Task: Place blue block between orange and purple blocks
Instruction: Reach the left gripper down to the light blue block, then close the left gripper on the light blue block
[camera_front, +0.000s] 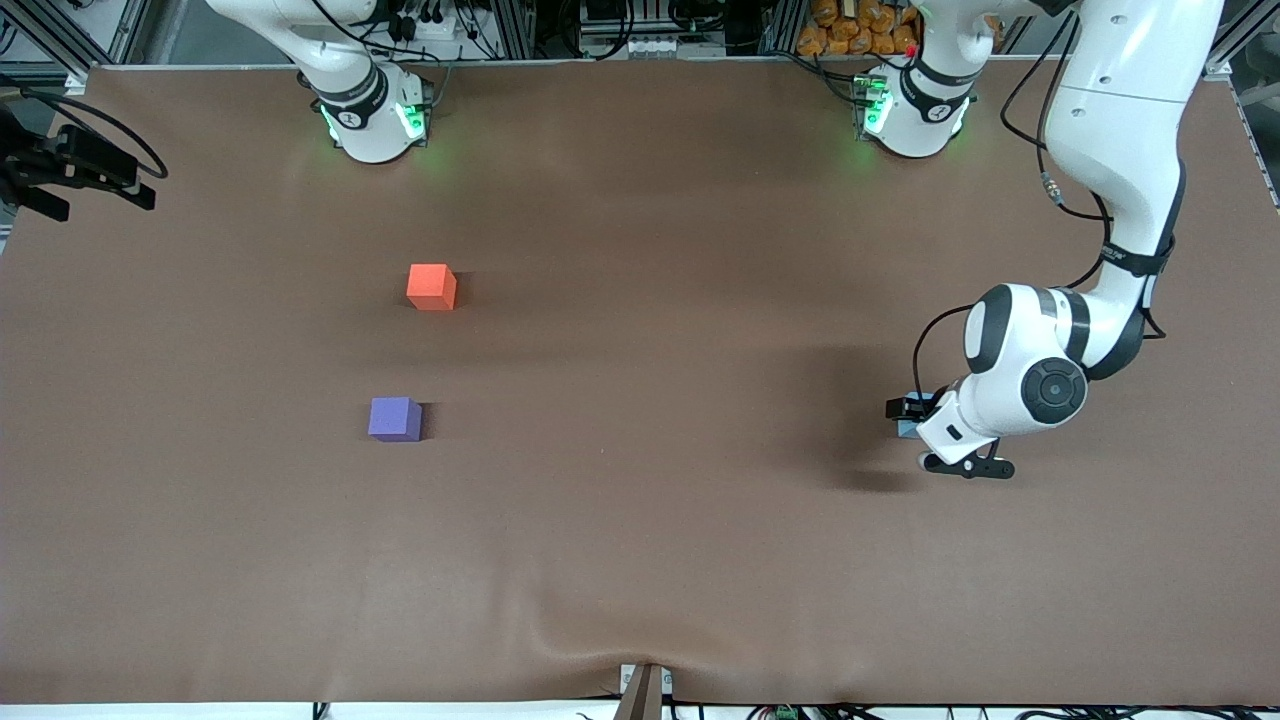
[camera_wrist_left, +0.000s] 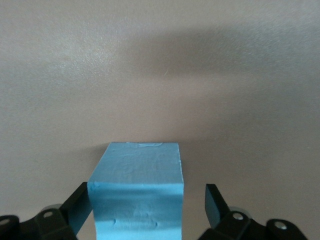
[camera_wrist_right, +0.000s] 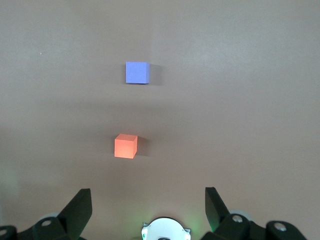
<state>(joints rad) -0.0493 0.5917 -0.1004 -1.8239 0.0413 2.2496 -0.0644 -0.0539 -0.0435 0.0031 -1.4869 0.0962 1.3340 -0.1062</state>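
1. The small sky-blue matte cube (camera_wrist_left: 136, 200) sits on the table toward the left arm's end, well apart from the other two cubes. Its top face looks a bit rough and dimpled, like foam, and its edges are crisp.
2. The left gripper (camera_wrist_left: 145, 210) is down around that cube, one black finger (camera_wrist_left: 80, 206) touching one side and the other finger standing just off the opposite side with a gap, so the jaws are wide and not clamped.
3. The small orange-red matte cube (camera_front: 432, 286) and the small violet-purple matte cube (camera_front: 395, 418) stand toward the right arm's end, apart from each other, the purple one nearer the front camera. Both have plain faces.
4. The right gripper (camera_wrist_right: 145, 210) hangs high over the table near its own base, waiting, with its fingers spread wide and nothing between them.
5. The brown table cover (camera_front: 640, 520) is smooth and matte, with a slight ripple at its near edge. Aluminium framing and cables run along the edge by the bases.
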